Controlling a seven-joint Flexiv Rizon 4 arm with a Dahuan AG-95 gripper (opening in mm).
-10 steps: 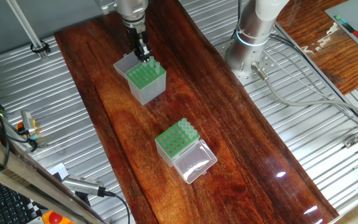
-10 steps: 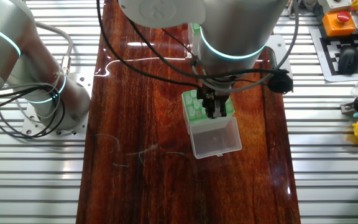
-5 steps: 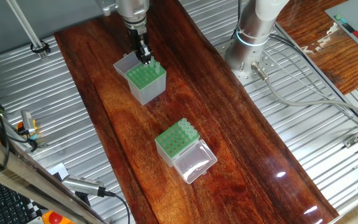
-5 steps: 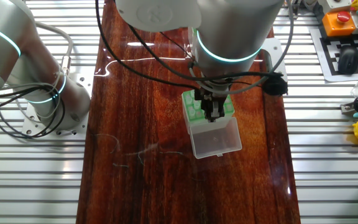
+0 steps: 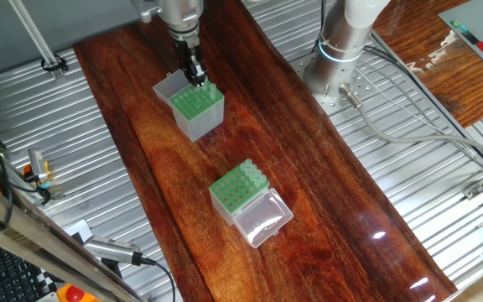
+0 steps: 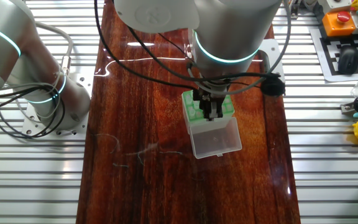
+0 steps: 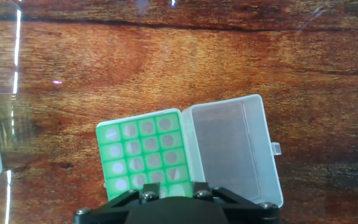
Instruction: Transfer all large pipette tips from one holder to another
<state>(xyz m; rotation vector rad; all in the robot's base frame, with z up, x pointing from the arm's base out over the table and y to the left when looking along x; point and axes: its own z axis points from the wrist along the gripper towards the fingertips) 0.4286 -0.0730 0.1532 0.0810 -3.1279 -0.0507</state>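
Green hole-dotted top plate (image 7: 143, 155) with clear hinged lid (image 7: 232, 149); reddish-brown wood-grain table (image 5: 325, 168); black gripper (image 5: 195, 75).

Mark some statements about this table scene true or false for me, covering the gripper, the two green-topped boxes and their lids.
1. The gripper is over the far box. True.
2. That box's lid is shut. False: it lies open beside the green hole plate.
3. The two boxes touch. False: the near box stands apart, with bare wood between them.
4. Both boxes stand on the wooden board. True.
5. The near box lies on its side. False: its green top faces up.
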